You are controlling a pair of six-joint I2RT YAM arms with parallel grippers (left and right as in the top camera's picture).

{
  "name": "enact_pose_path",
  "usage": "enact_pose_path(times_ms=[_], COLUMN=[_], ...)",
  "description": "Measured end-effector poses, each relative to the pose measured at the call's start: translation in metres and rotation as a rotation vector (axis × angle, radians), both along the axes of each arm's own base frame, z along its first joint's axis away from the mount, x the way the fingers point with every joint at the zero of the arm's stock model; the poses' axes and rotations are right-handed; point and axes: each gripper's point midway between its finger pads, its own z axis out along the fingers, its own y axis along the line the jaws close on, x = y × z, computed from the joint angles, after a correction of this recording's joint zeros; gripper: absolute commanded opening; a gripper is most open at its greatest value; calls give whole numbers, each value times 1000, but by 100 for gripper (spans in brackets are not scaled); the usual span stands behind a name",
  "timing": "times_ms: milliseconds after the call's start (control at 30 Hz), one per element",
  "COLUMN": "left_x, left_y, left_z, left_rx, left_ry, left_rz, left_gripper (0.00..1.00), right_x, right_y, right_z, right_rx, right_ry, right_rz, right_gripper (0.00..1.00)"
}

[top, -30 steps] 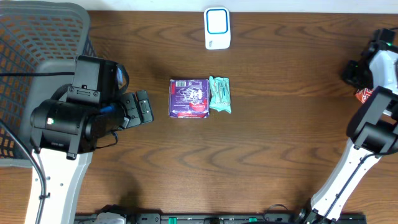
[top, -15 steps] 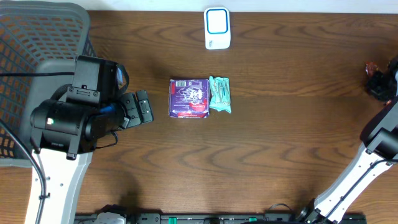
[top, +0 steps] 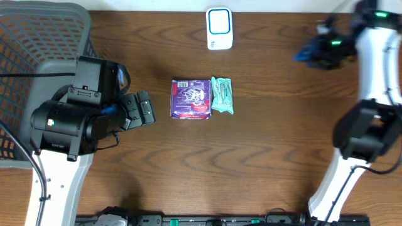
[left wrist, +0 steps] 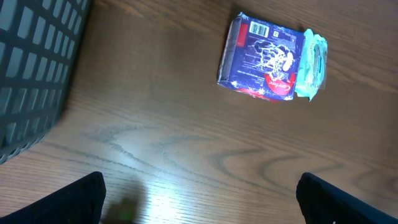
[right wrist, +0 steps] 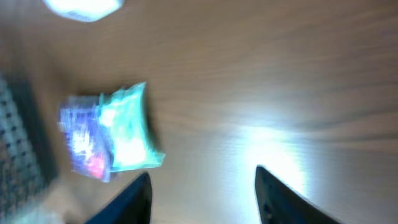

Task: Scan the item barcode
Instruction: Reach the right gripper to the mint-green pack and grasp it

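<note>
Overhead: I see the purple packet (top: 191, 98) and teal packet (top: 222, 95) touching mid-table, the white scanner (top: 219, 28) at the far edge and the basket (top: 38, 37) on the left. Left gripper (top: 143, 108) is spread and empty, near the purple packet. Right gripper (top: 314, 53) is a blur here.
Left wrist: this view gives a clear look at the barcode label (left wrist: 259, 30) on the purple packet.
Right wrist: blurry, but the fingers (right wrist: 130, 199) stand apart with nothing between them.
</note>
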Motion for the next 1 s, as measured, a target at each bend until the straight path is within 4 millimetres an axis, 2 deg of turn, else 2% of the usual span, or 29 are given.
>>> enact_pose_path(times_ms=[100, 200, 300, 333, 433, 500, 600, 700, 900, 1000], left_x=[0, 0, 0, 0, 0, 0, 0, 0, 0, 0], left_y=[0, 0, 0, 0, 0, 0, 0, 0, 0, 0], left_z=[0, 0, 0, 0, 0, 0, 0, 0, 0, 0], left_rx=[0, 0, 0, 0, 0, 0, 0, 0, 0, 0], left_ry=[0, 0, 0, 0, 0, 0, 0, 0, 0, 0], left_rz=[0, 0, 0, 0, 0, 0, 0, 0, 0, 0], left_gripper=[98, 98, 98, 98, 98, 98, 98, 98, 98, 98], right_x=[-26, -47, -63, -69, -75, -79, -84, -83, -70, -61], right_y=[59, 109, 142, 158, 176, 188, 202, 204, 186, 173], right_z=[-14, -30, -40, -44, -49, -52, -53, -54, -54, -55], right_rx=[29, -12, -96, -157, -240, -283, -313, -327, -336, -309], right_ry=[81, 124, 132, 123, 103, 86, 67, 67, 87, 96], right_rz=[151, 291, 395, 441, 489, 519, 541, 517, 416, 362], right_gripper=[54, 61, 68, 77, 99, 99, 99, 99, 98, 87])
